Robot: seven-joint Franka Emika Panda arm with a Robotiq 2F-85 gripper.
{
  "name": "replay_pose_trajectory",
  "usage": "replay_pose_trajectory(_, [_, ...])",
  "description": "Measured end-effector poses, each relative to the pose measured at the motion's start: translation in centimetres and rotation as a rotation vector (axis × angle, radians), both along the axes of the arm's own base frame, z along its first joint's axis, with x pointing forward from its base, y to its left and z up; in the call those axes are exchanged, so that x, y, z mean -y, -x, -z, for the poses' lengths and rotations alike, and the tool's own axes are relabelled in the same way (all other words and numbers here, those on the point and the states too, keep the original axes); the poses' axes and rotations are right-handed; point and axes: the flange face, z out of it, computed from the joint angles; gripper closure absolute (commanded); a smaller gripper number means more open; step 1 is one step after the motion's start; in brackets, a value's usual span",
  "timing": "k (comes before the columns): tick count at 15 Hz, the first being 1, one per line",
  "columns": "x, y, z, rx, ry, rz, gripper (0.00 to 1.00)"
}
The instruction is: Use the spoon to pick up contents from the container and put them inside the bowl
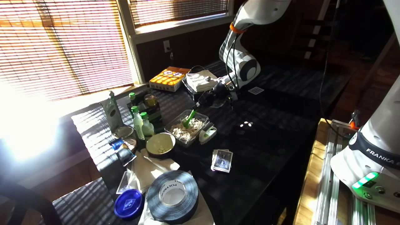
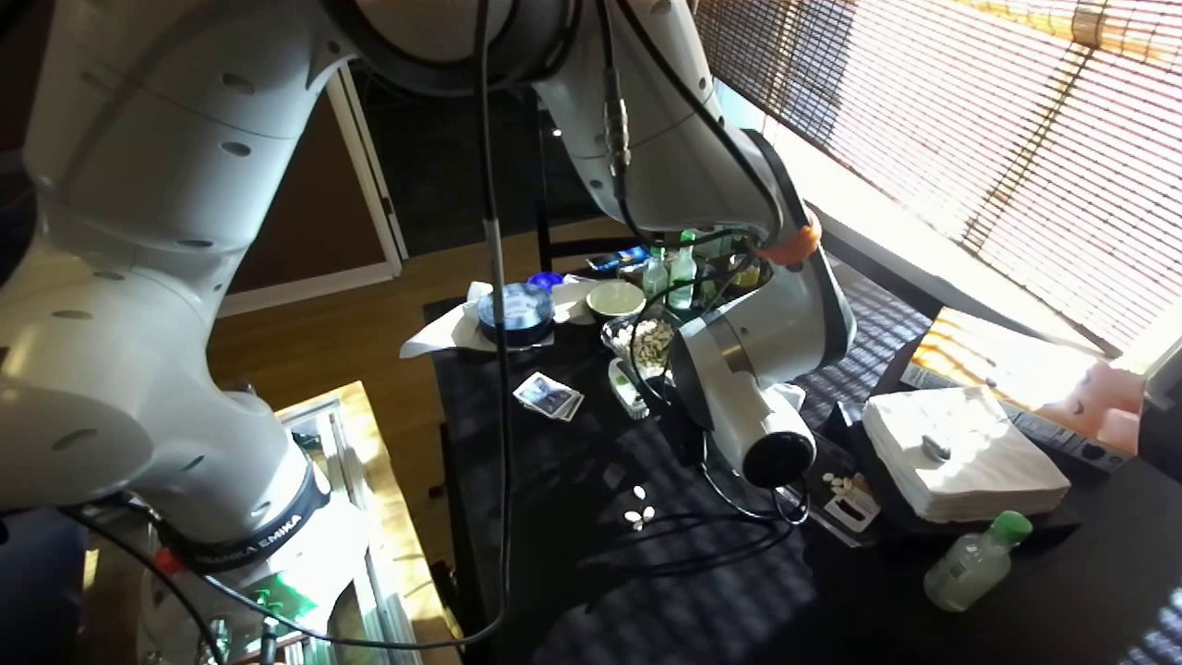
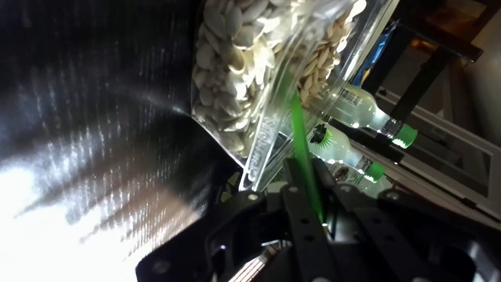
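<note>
The container [image 1: 178,126], a clear plastic tub full of pale seeds, stands near the middle of the table; the wrist view shows the seeds [image 3: 231,90] close up. A green spoon [image 3: 299,125] slants down over the tub's rim, its lower end hidden among the seeds. My gripper [image 3: 306,170] is shut on the spoon's handle, just beside and above the tub. Against the tub's near corner sits the bowl [image 1: 157,140], round and pale yellow-green, with a few pale bits at its bottom. In an exterior view the arm hides the gripper, but the bowl [image 2: 616,298] shows.
A green-and-white brush [image 1: 207,135] lies beside the tub. Green-capped bottles [image 1: 138,125] stand behind the bowl. A tape roll [image 1: 190,190], a blue round dish [image 1: 128,203] and a card stack [image 1: 222,161] are nearer. Loose seeds [image 1: 247,124] and stacked napkins [image 1: 201,80] are also on the table.
</note>
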Motion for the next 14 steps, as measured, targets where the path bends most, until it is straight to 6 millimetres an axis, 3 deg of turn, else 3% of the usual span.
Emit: replay_pose_trajectory(14, [0.9,-2.9,3.1,-0.336,-0.326,0.070,0.97])
